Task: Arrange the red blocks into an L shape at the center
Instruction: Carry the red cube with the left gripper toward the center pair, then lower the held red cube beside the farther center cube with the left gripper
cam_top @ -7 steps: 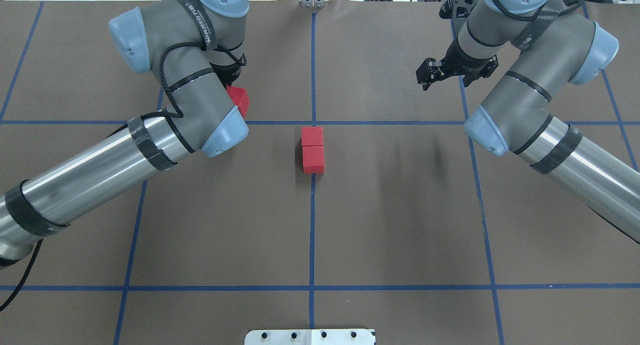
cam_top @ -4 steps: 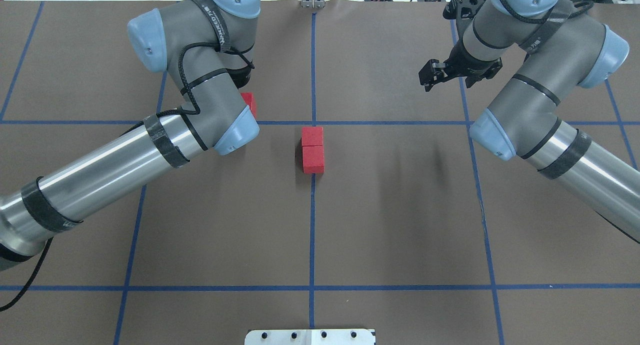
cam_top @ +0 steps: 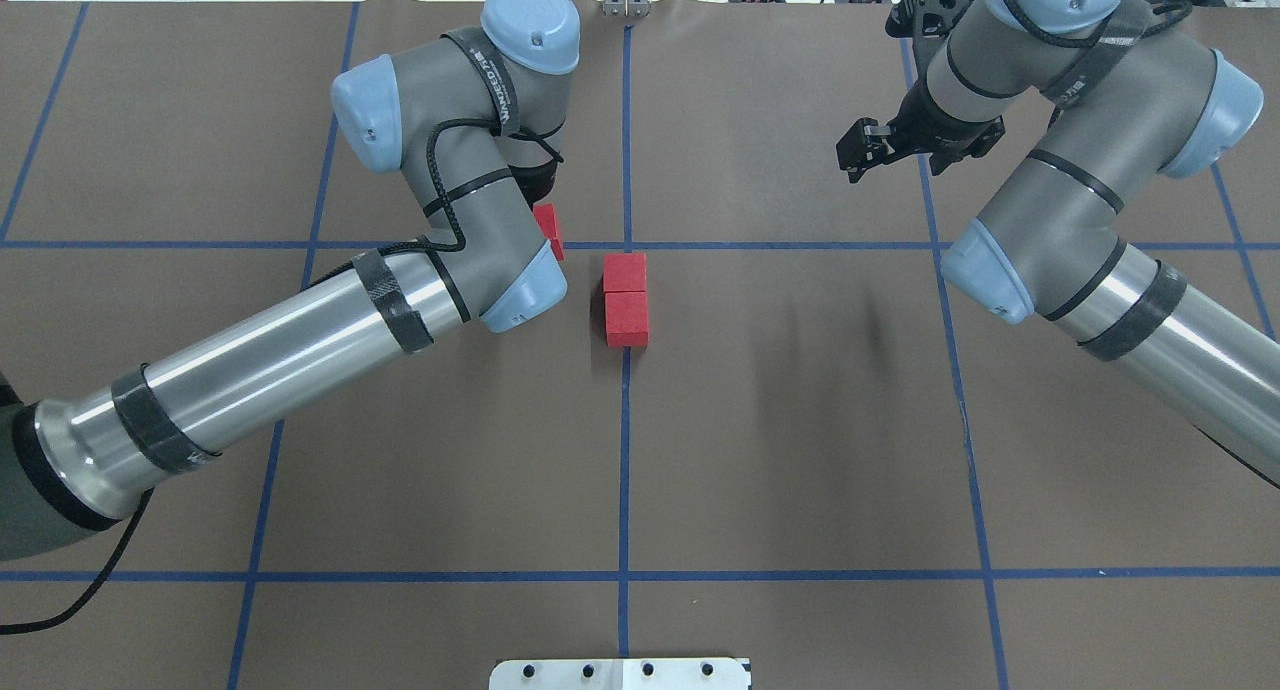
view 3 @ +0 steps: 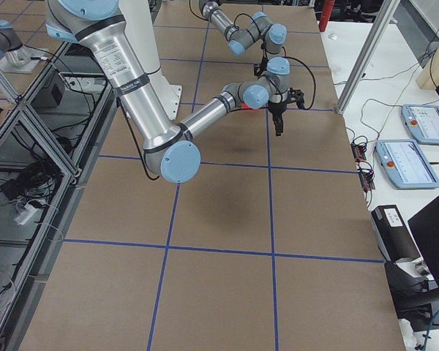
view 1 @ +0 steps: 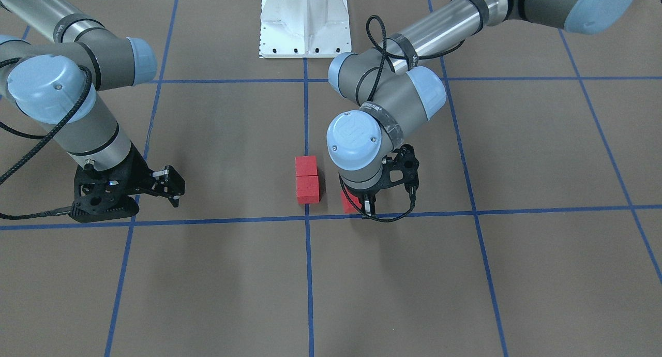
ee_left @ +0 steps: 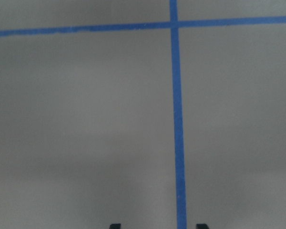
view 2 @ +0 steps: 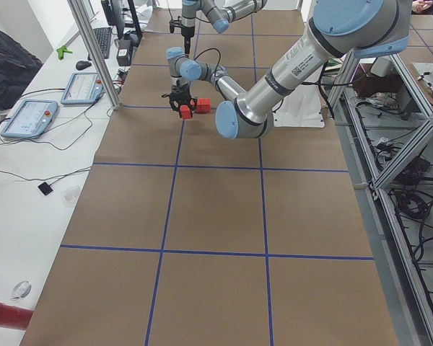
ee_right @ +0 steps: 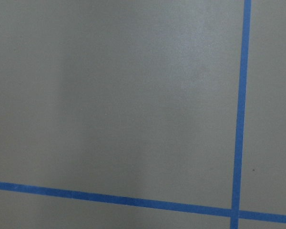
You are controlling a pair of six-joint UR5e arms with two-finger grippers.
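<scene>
A: Where do the red blocks sit?

B: A pair of red blocks point(cam_top: 626, 298) lies end to end, touching, on the blue tape line point(cam_top: 624, 450) that runs away from the robot. It is just on the robot's side of the center crossing point(cam_top: 627, 245). The third red block point(view 1: 350, 204) is on the robot's left of that pair, near it with a gap between.

A: Is it held?

B: The front-facing view says so: the left pincer point(view 1: 358, 207) is clenched on it from above, with one dark finger showing at its side. From overhead the left arm point(cam_top: 300, 350) covers the pincer and most of the block, so only a red sliver shows. Whether the block touches the surface point(cam_top: 800, 450) I cannot tell.

A: And the left wrist camera?

B: It gives only two dark fingertips point(ee_left: 115, 226) at its lower edge, set apart, over brown surface and crossed tape. The block is outside its frame.

A: The other arm?

B: The right pincer point(cam_top: 857, 154) hangs well apart from the blocks on the robot's right, its jaws spread with nothing between them. The overhead and front-facing views both show that. The right wrist camera shows just surface and tape. The side views show the held block beside the pair, too small for more
</scene>
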